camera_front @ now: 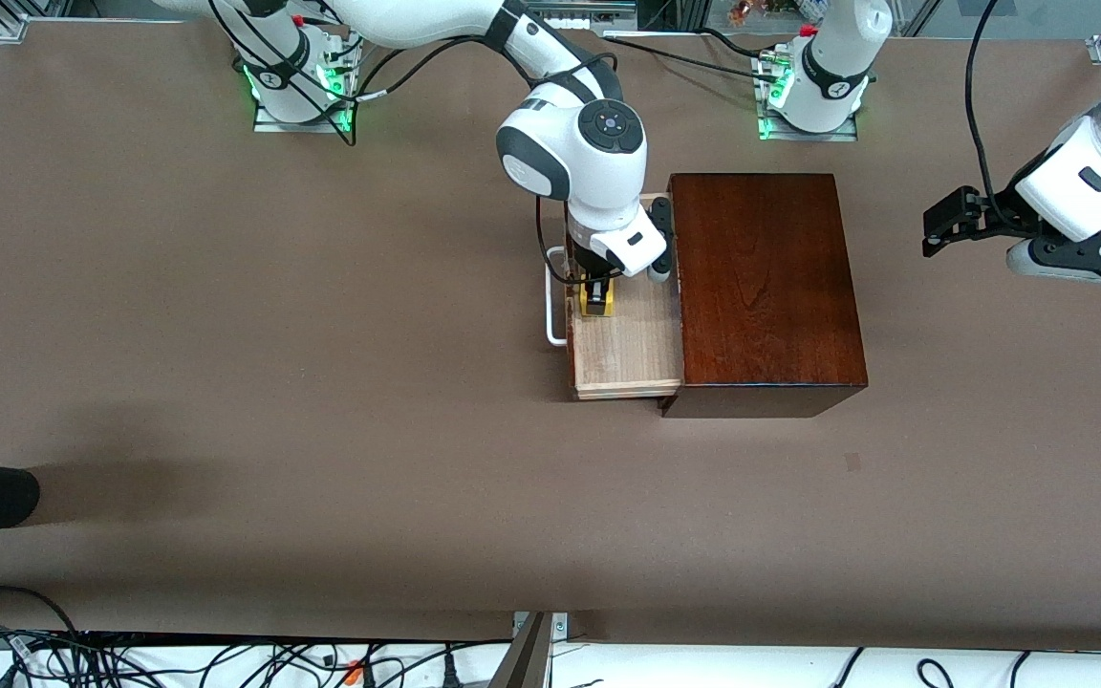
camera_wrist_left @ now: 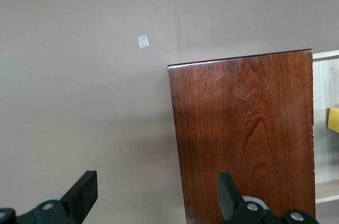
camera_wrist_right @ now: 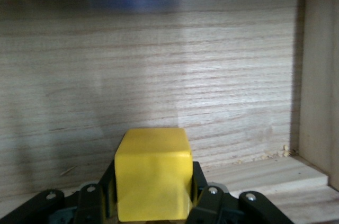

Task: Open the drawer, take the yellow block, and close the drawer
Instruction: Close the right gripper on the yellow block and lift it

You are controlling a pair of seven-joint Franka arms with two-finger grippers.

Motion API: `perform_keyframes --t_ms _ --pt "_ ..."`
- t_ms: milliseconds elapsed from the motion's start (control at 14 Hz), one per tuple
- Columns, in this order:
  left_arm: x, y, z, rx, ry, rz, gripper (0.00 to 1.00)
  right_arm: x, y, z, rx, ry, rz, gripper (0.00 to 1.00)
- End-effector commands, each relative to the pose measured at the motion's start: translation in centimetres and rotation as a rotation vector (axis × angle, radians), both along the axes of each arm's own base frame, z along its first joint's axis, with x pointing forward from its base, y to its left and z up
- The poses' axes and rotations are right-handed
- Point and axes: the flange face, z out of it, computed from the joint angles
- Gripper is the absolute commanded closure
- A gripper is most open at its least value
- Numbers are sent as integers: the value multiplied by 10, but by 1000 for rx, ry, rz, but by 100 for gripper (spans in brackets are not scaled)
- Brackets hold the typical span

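**Yellow block gripped inside the open drawer**

My right tool [camera_front: 598,298] is down in the pulled-out drawer [camera_front: 629,358], clenched on the yellow block [camera_wrist_right: 153,173], its fingers [camera_wrist_right: 204,200] pressing both sides. The drawer juts from the dark reddish-brown box [camera_front: 763,282] toward the right arm's end of the bench [camera_front: 226,382]. My left tool [camera_wrist_left: 153,197] waits with its fingers spread, over the bench by the box.

The drawer [camera_front: 627,354] stands pulled out of the dark reddish-brown wooden box [camera_front: 761,287], toward the right arm's end of the table. The right gripper [camera_front: 598,298] reaches down into it, shut around the yellow block [camera_front: 599,304]. The left gripper [camera_front: 942,229] waits in the air, open.
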Motion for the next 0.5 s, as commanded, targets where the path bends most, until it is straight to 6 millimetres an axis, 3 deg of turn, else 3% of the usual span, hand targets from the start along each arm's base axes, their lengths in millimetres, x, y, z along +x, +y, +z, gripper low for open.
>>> perform_keyframes --t_ms 0,214,429 --pt "1 -2 0 -7 11 -27 0 6 -3 45 -29 5 -42 100" --pt "0 -10 6 -9 -1 -43 0 19 -25 101 12 35 -104 100" --pt "0 -33 11 -13 -13 -78 0 46 -70 154 73 62 -192 100"
